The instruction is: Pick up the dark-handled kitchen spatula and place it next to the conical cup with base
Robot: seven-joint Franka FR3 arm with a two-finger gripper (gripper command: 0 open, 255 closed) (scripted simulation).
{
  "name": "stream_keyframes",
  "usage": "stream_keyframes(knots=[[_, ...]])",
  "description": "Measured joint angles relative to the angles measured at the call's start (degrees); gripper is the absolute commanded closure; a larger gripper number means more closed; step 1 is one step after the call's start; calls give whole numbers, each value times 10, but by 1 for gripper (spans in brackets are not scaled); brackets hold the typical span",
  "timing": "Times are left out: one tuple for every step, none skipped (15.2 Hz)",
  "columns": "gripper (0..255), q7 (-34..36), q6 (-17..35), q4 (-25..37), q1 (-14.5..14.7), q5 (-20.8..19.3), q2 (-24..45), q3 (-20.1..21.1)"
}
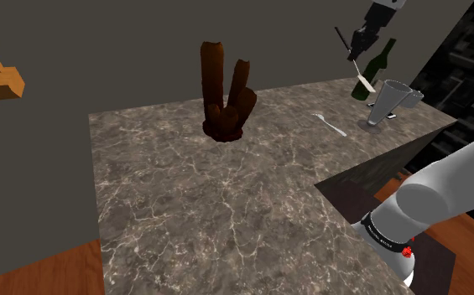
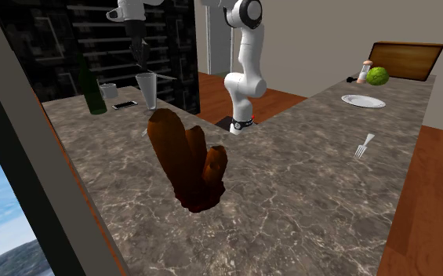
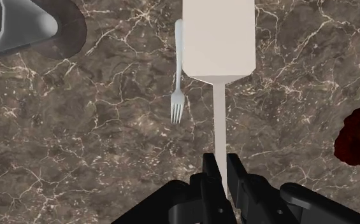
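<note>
My gripper (image 1: 357, 52) is shut on the spatula (image 1: 363, 84), which hangs in the air above the marble counter's far right corner in the shoulder view. Its dark handle sticks up past the hand and its white blade (image 3: 218, 38) points down. In the wrist view the fingers (image 3: 211, 173) clasp the thin pale shaft. The grey conical cup with a base (image 1: 388, 102) stands on the counter just right of the blade in the shoulder view. In the wrist view the cup (image 3: 13, 28) lies off to one side of the blade. The gripper (image 2: 139, 49) hovers to one side of the cup (image 2: 147, 90).
A silver fork (image 3: 178, 89) lies under the blade, beside the cup. A green bottle (image 1: 377, 67) stands behind the cup; a tall brown lump (image 1: 226, 92) rises mid-counter. A phone (image 2: 125, 104), plate (image 2: 362, 100), second fork (image 2: 363, 147) and green ball (image 2: 378, 76) sit farther off.
</note>
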Motion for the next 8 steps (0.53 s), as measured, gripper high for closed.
stream_keyframes(knots=[[255, -17, -2, 16, -5, 4, 17, -11], [255, -32, -6, 31, -10, 7, 30, -21], [255, -48, -11, 49, -15, 12, 46, -31], [255, -67, -17, 77, -22, 21, 71, -43], [255, -82, -21, 90, -28, 26, 84, -51], [255, -96, -28, 111, -35, 33, 102, -60], [255, -111, -32, 129, -42, 40, 119, -68], [255, -126, -39, 150, -50, 49, 138, -76]])
